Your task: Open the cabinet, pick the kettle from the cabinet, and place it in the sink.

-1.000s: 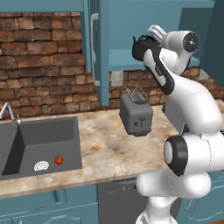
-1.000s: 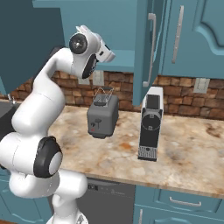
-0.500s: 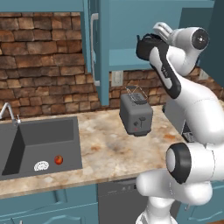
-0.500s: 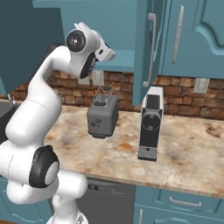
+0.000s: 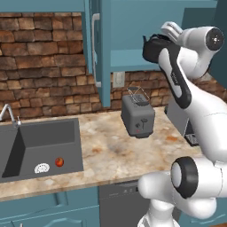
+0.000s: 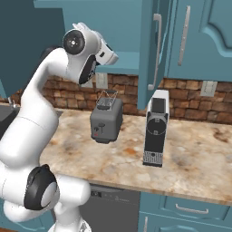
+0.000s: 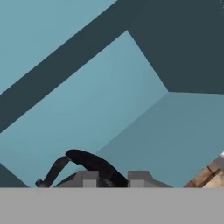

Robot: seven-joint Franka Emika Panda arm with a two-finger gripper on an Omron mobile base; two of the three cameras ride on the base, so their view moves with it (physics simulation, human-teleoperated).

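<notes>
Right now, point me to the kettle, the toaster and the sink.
kettle (image 5: pixel 153 49), left base view, on its dark rounded body, up at the gripper.
toaster (image 5: pixel 138 117), left base view, on its grey front face.
sink (image 5: pixel 48 135), left base view, on the basin's back wall.

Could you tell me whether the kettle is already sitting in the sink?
No, the kettle is up at the open cabinet in the gripper, while the sink holds only one small red item.
</notes>
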